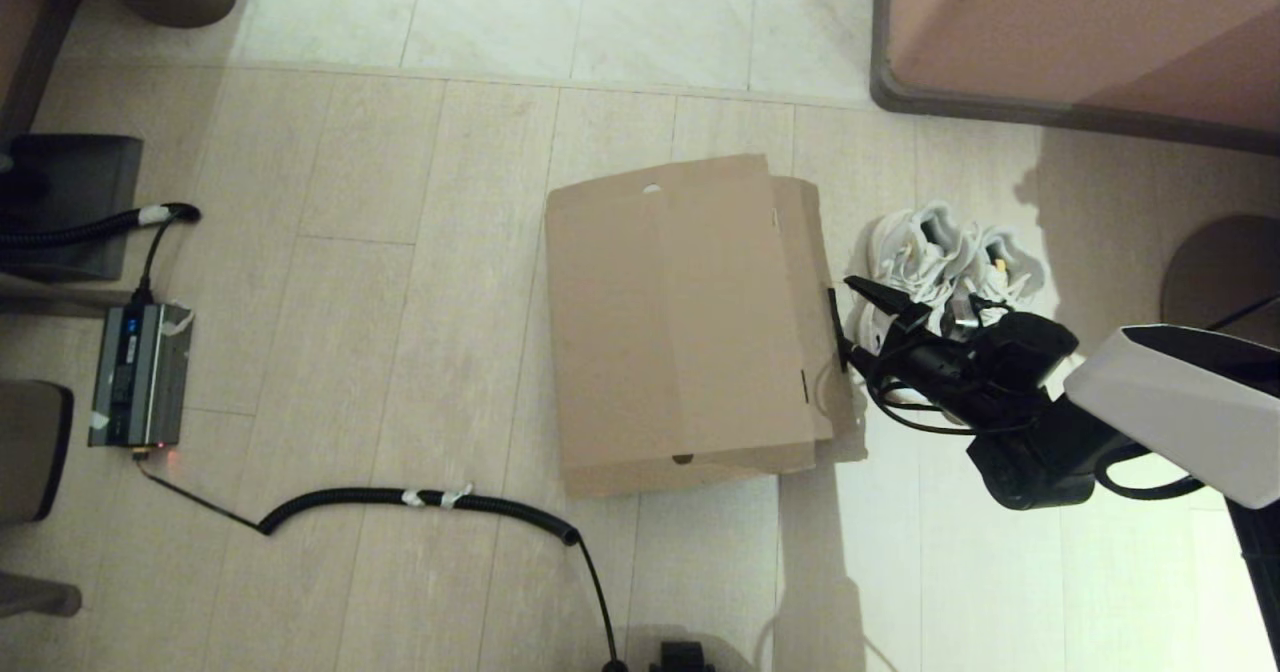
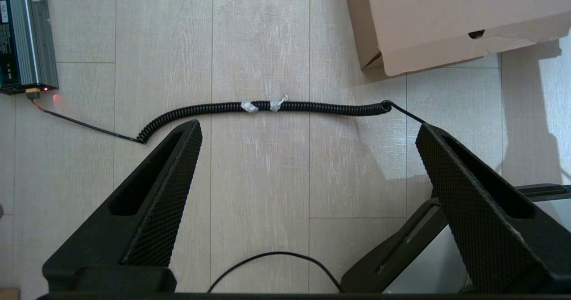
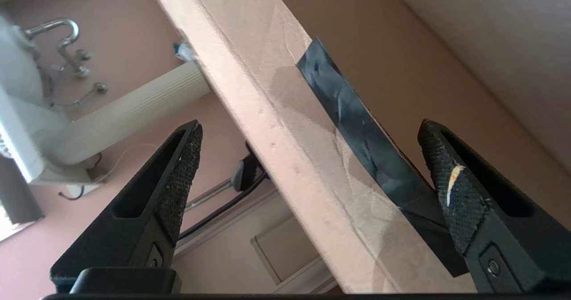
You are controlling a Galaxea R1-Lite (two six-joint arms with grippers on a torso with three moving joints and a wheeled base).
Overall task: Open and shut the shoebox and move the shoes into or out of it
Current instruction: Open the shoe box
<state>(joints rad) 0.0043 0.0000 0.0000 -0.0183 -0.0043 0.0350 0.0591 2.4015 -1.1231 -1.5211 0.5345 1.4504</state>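
The brown cardboard shoebox (image 1: 680, 322) lies on the floor with its lid down or barely lifted. My right gripper (image 1: 848, 320) is at the box's right side, open, its fingers straddling the lid's front flap (image 3: 285, 148) by the black tape strip (image 3: 357, 130). The jaws stand wide and do not pinch the flap. The white and grey sneakers (image 1: 940, 262) sit together on the floor just right of the box, behind my right gripper. My left gripper (image 2: 308, 128) hangs open over bare floor near the box's front left corner (image 2: 379, 63), holding nothing.
A coiled black cable (image 1: 420, 499) runs across the floor in front of the box. A grey power unit (image 1: 135, 372) lies at the left. Pink furniture (image 1: 1080, 32) stands at the back right, and a round base (image 1: 1215, 272) sits beyond the shoes.
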